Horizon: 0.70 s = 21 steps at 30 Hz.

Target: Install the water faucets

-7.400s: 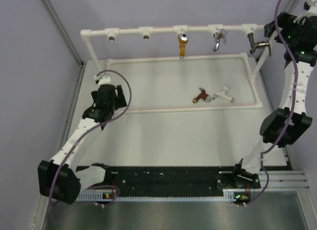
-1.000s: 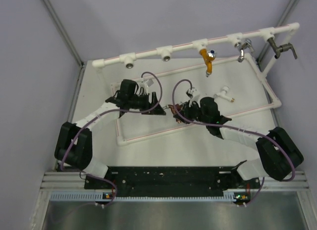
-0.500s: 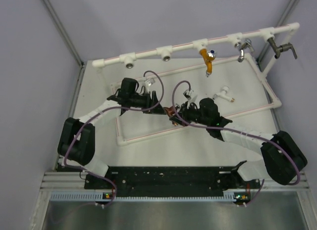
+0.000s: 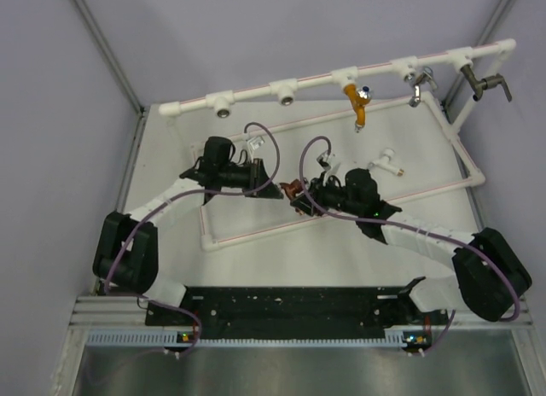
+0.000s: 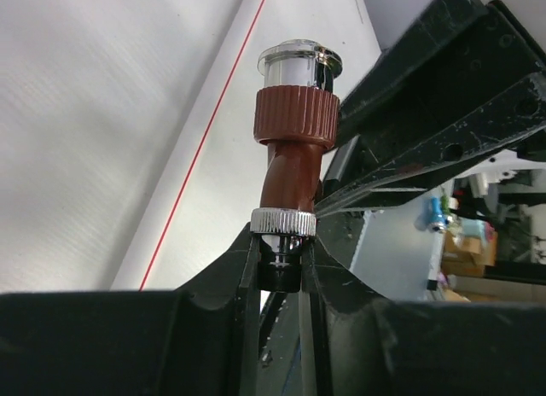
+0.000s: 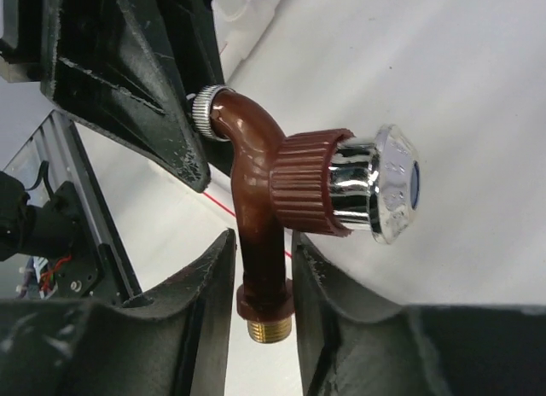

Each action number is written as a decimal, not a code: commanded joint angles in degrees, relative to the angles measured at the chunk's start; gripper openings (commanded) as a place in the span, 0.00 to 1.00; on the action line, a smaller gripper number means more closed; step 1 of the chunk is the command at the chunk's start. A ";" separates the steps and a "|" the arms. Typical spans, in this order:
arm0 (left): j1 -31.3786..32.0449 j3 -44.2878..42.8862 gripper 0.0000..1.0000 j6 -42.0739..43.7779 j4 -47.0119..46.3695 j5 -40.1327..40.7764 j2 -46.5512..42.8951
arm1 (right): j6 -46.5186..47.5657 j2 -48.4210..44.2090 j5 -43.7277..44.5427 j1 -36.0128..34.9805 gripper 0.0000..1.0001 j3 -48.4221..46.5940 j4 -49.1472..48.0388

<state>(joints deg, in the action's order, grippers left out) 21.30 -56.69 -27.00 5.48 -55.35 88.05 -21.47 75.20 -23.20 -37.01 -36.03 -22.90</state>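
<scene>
The reddish-brown faucet (image 4: 293,189) hangs between both grippers above the middle of the mat. My left gripper (image 4: 275,184) is shut on its silver spout tip (image 5: 283,230), with the brown body and chrome knob rising past the jaws. My right gripper (image 6: 263,268) is open, its fingers standing a little off the faucet's stem (image 6: 263,242) on either side, with the brass thread (image 6: 270,329) poking out below. The white faucet (image 4: 386,163) lies on the mat to the right, beyond the right arm.
The white pipe frame (image 4: 256,230) lies skewed on the table, its raised top rail (image 4: 316,78) running along the back. The rail carries an orange tap (image 4: 358,106), a silver tap (image 4: 418,82) and a dark tap (image 4: 490,84). Two tee sockets (image 4: 223,111) at the left stand bare.
Over the last second my left gripper has closed on the brown faucet's spout tip. My right gripper's jaws have come apart from the stem. Both arms have barely shifted.
</scene>
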 commanded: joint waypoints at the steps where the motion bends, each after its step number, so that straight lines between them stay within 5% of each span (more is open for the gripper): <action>1: 0.23 2.54 0.00 4.84 -2.58 7.16 -10.33 | -3.30 -3.56 2.62 -0.60 0.41 -2.38 -2.16; 6: 4.44 7.72 0.00 14.15 0.67 27.10 -20.53 | -11.03 -9.53 9.04 -0.52 0.69 -3.43 1.44; 14: 18.50 10.98 0.00 21.02 0.07 56.98 -30.56 | -30.44 -12.45 14.76 -0.60 0.79 -9.05 8.65; 21: 27.73 10.20 0.00 25.59 -3.89 73.00 -30.57 | -40.92 -10.43 18.27 -2.35 0.80 -10.98 11.37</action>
<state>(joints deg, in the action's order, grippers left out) 45.95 -45.67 -5.56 7.11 4.40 58.11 -53.93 63.94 -8.40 -37.26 -43.31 -13.98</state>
